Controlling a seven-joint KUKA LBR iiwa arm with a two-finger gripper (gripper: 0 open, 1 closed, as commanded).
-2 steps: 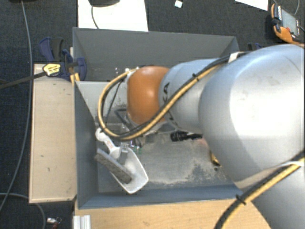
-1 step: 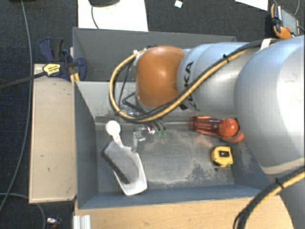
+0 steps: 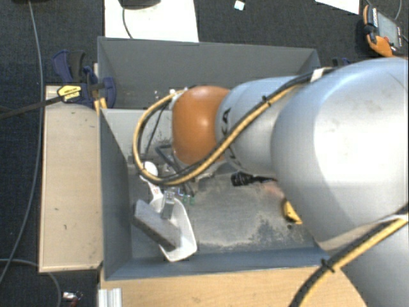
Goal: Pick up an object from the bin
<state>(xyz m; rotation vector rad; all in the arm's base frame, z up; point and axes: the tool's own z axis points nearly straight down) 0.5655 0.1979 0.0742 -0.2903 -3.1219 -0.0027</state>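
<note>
My gripper (image 3: pixel 169 204) reaches down from under the orange wrist cover into the bin's front left part. Its tip is right over the upper end of a white, scoop-like plastic thing (image 3: pixel 182 238) that lies near the front wall. A dark grey oblong block (image 3: pixel 153 225) lies slantwise across the white thing's left side, just left of and below the gripper. Whether the gripper touches either of them I cannot tell.
A small black thing (image 3: pixel 246 179) lies on the bin floor to the right of the gripper, and a yellow thing (image 3: pixel 291 213) peeks out from under the arm. The big arm covers the bin's right half. The left wall stands close to the grey block.
</note>
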